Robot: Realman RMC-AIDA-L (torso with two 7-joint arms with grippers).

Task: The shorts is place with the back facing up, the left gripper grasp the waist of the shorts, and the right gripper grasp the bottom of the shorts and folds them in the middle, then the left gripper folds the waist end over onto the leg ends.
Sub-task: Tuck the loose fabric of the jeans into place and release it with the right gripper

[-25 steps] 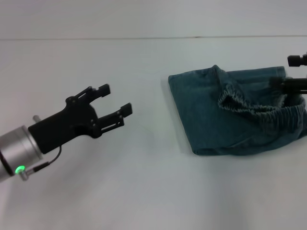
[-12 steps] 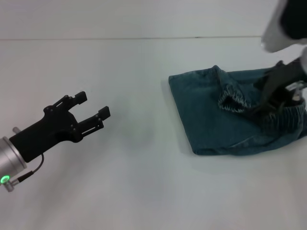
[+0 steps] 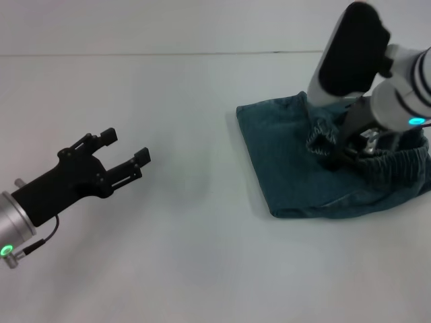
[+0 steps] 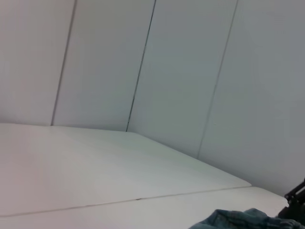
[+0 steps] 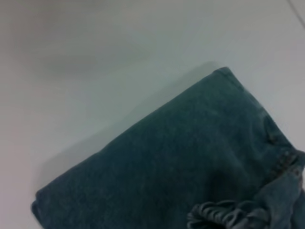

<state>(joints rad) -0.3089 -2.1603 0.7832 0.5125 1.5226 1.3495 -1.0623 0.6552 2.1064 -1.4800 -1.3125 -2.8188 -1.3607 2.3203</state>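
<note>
The shorts point(image 3: 289, 165) lie as a folded blue-green denim bundle on the right of the white table. Their ruffled waist point(image 3: 397, 161) lies on top, toward the right. The bottom of the shorts is hidden in the folds. My right gripper point(image 3: 338, 155), on the arm with the cyan light, reaches down onto the bundle at the puckered band's left end. My left gripper point(image 3: 126, 146) hangs open and empty over bare table, far to the left of the shorts. The right wrist view shows the shorts point(image 5: 181, 157) and a bit of the ruffled waist point(image 5: 214, 215) close below.
The white table point(image 3: 202, 242) stretches wide between the two arms and in front of the bundle. Its far edge meets a pale panelled wall point(image 4: 181, 71). The left wrist view catches only a sliver of the denim point(image 4: 238, 221) low down.
The right arm has swung in from the right edge over the shorts, its claw coming down at the waistband. The left gripper pulled back leftward, then nearly stopped.
</note>
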